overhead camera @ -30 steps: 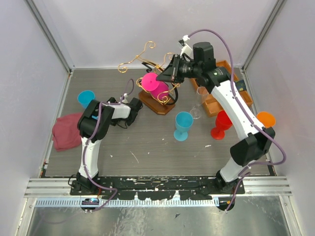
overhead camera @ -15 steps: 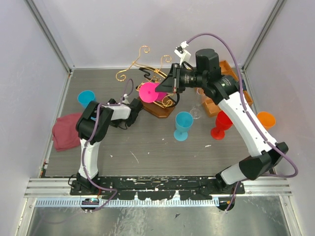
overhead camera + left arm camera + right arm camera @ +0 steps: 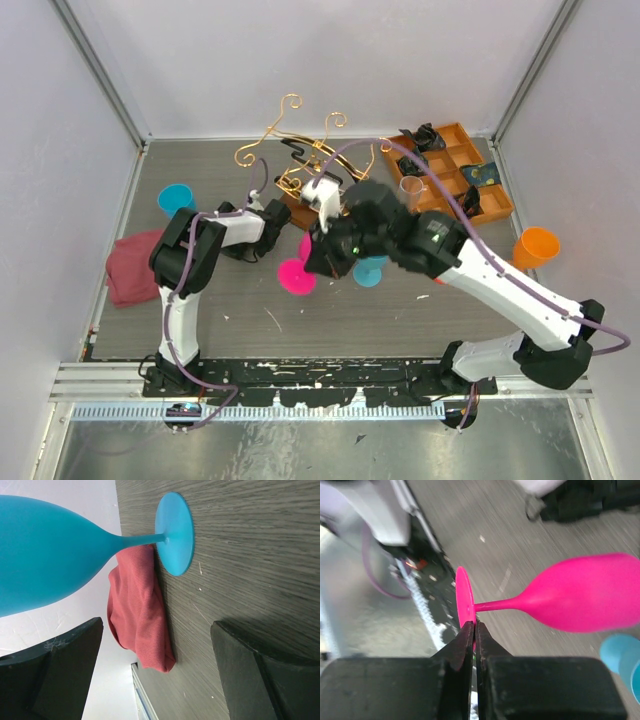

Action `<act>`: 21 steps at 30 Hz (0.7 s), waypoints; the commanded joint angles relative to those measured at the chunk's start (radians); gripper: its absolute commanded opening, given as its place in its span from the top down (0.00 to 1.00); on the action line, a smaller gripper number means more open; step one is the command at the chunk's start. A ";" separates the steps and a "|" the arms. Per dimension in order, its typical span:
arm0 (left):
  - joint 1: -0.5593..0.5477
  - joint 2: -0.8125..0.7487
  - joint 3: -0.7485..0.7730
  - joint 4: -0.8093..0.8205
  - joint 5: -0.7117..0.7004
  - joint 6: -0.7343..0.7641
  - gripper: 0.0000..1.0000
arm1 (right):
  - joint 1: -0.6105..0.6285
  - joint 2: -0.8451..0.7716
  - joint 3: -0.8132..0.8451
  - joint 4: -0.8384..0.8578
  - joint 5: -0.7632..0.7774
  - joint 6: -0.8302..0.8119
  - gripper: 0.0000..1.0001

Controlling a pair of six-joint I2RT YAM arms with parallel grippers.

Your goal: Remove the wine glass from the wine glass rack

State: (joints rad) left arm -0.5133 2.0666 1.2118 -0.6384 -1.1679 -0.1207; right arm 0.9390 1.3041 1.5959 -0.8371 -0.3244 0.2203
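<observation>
The gold wire rack (image 3: 287, 128) stands on its brown wooden base (image 3: 296, 207) at the back centre, with no glass on its arms. My right gripper (image 3: 316, 254) is shut on the rim of the pink wine glass's foot (image 3: 463, 600). It holds the pink wine glass (image 3: 296, 275) lying sideways over the table, in front of the rack and apart from it. The bowl (image 3: 587, 600) points right in the right wrist view. My left gripper (image 3: 262, 232) is open and empty beside the rack base, its fingers (image 3: 75, 652) spread wide.
A teal glass (image 3: 174, 198) and a red cloth (image 3: 135, 265) are at the left; both show in the left wrist view, the glass (image 3: 55, 555) and the cloth (image 3: 137, 610). Another teal glass (image 3: 372, 268), a clear glass (image 3: 410, 188), an orange glass (image 3: 538, 245) and the compartmented tray (image 3: 452, 135) are at the right.
My right arm has drawn the pink glass off the rack and swung it forward and down to the middle of the table. The rack's arms have settled back. The left arm has barely moved.
</observation>
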 commanded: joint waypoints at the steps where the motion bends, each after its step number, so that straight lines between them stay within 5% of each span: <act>1: -0.004 -0.015 -0.009 0.015 0.108 -0.046 0.02 | 0.128 -0.056 -0.137 0.031 0.379 -0.119 0.99; 9: -0.003 -0.073 -0.036 0.002 0.149 -0.048 0.02 | 0.342 -0.033 -0.308 0.149 0.777 -0.204 0.99; 21: -0.013 -0.250 -0.104 -0.087 0.221 -0.083 0.02 | 0.423 0.060 -0.456 0.330 0.857 -0.250 0.99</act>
State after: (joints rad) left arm -0.5217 1.8820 1.1343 -0.6868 -0.9882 -0.1677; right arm 1.3426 1.3411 1.1526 -0.6308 0.4732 -0.0029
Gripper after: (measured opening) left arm 0.980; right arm 0.073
